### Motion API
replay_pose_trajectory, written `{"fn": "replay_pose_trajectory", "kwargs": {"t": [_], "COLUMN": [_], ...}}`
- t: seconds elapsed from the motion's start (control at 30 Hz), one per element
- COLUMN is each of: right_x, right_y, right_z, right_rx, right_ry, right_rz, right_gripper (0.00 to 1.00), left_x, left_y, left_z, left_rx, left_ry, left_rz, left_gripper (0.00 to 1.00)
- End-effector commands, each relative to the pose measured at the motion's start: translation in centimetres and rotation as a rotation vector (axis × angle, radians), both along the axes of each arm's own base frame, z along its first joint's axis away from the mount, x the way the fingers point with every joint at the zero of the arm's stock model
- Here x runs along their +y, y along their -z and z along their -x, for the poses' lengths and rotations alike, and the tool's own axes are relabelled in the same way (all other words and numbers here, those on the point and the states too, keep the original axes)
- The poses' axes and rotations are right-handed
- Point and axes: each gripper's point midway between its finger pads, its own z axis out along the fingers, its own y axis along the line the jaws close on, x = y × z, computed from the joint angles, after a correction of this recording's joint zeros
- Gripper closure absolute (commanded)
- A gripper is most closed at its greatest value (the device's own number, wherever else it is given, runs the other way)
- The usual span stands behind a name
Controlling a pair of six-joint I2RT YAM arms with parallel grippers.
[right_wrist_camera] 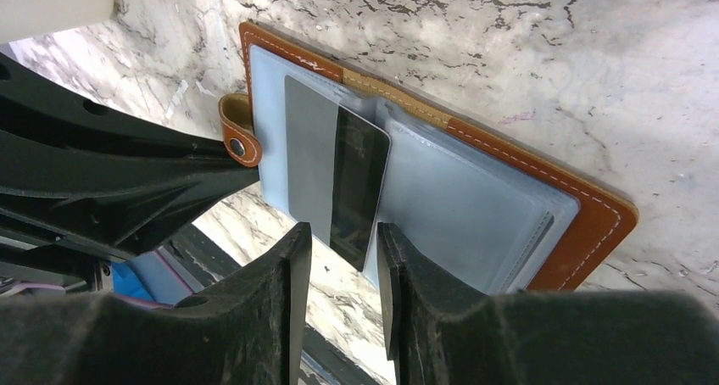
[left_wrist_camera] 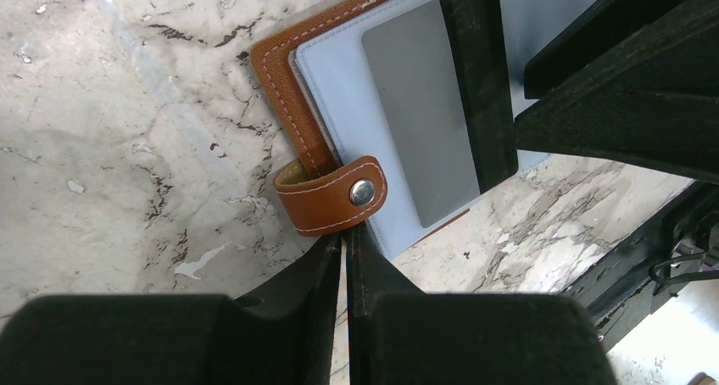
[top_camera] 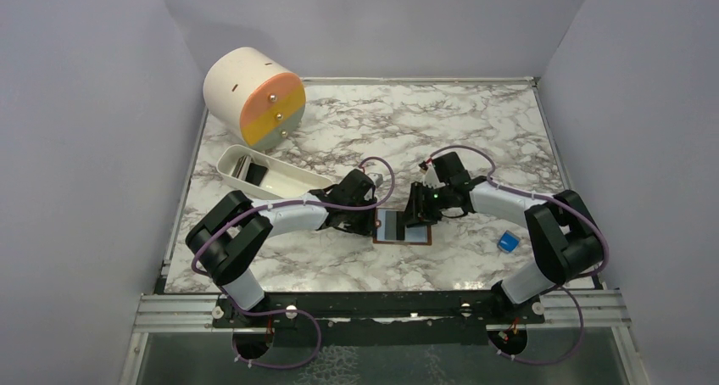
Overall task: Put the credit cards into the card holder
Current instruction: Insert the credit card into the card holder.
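Right tool (right_wrist_camera: 343, 232) astride credit card (right_wrist_camera: 339, 164), card holder (right_wrist_camera: 598, 220) beneath

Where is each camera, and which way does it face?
Top external: high behind the bases, looking down on the marble table; both arms show.
Left wrist: looks past the shut left gripper at the brown leather card holder's snap tab.
Right wrist: looks past the open right gripper at a black-striped grey card.
Wrist views share holder and card.

Left hand (left_wrist_camera: 345, 241), right hand (right_wrist_camera: 343, 232) beside wallet (top_camera: 398, 231)
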Motion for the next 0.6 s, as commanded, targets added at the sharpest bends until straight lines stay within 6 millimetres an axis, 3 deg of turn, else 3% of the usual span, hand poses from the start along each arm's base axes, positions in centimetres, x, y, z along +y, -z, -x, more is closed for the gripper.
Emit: {"fn": "replay_pose_trajectory", "kwargs": {"t": [0.0, 0.57], "right_x": [0.2, 3.1], "right_y": [-0.2, 0.3], "right_z": [-0.1, 0.0], "right_rx": [-0.016, -0.025], "right_ry": [0.003, -0.051], "right_rz": [0.014, -0.016], "right_gripper": [0.65, 0.68], "left_x": [0.6, 0.1], "left_y": [1.2, 1.3], "left_z": [1.0, 1.1], "left_rx": [0.032, 0.04], "left_ry": [0.001, 0.006], "left_rz": [-0.028, -0.012], "left_gripper": [0.89, 0.89]}}
